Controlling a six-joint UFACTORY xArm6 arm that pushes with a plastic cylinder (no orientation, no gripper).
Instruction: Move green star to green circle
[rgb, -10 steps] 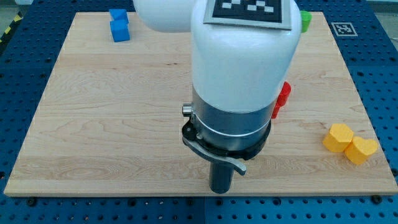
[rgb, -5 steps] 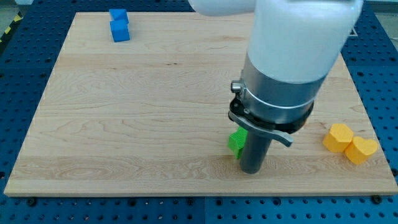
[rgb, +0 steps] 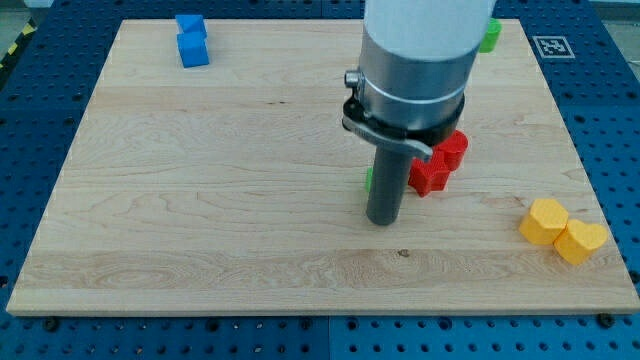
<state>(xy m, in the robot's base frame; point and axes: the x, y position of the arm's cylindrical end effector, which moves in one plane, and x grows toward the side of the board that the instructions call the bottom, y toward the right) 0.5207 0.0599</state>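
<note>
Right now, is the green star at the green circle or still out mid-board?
Still mid-board. Only a green sliver of the green star shows behind my tip, beside the red blocks; the green circle sits at the view's top edge.

My tip (rgb: 383, 221) rested near the board (rgb: 200, 200) centre. The green star (rgb: 369, 180), apparently mostly hidden, lay just behind the rod. Two red blocks (rgb: 440, 163) sat to the view's right, the green circle (rgb: 489, 34) at the view's top.

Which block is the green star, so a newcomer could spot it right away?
Start at the dark rod near the board's middle; my tip rests there. The green star is the thin sliver peeking out on the rod's left. The red blocks sit on the rod's right; the other green block is at the top edge.
</note>
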